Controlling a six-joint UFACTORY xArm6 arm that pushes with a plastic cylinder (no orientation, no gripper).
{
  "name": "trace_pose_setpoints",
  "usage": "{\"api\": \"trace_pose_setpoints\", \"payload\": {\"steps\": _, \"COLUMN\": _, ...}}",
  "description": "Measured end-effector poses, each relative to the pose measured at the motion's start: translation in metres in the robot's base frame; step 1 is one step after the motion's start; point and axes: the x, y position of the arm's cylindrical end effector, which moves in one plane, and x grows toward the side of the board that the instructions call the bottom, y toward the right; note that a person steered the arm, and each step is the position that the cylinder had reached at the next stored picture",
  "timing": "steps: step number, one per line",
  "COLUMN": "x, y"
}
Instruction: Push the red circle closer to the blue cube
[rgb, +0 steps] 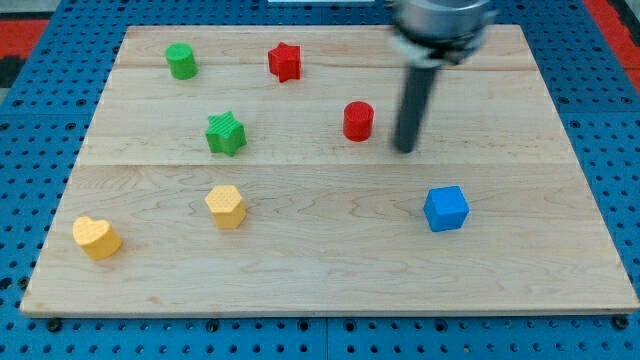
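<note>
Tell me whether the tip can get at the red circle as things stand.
Probably yes. My tip sits just to the view's right of the red circle, apart from it, with bare board between them and no block in the gap.

- The arm entered from the top edge of the frame, right of centre, where only its grey, rounded end piece (440, 25) showed (blurred, and cut off by the frame edge).
- From that end piece a straight dark rod (415, 105) hung downward, nearly upright, leaning slightly so that its lower end sat a little further toward the frame's left than its top.
- My tip (404, 150) stood in the upper middle of the frame, right of centre, at the level of the table surface.
- Nothing touched my tip on any side.
</note>
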Motion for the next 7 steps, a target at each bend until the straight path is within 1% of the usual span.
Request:
{"api": "trace_pose_setpoints", "payload": {"steps": 1, "x": 0.033, "y": 0.012}}
{"api": "trace_pose_setpoints", "payload": {"steps": 2, "x": 0.039, "y": 0.082}}
{"api": "trace_pose_setpoints", "payload": {"steps": 3, "x": 0.065, "y": 0.094}}
{"api": "trace_pose_setpoints", "payload": {"steps": 4, "x": 0.06, "y": 0.106}}
{"api": "trace_pose_setpoints", "payload": {"steps": 5, "x": -0.001, "y": 0.107}}
{"api": "trace_pose_setpoints", "payload": {"steps": 6, "x": -0.062, "y": 0.078}}
{"api": "trace_pose_setpoints", "payload": {"steps": 7, "x": -0.092, "y": 0.005}}
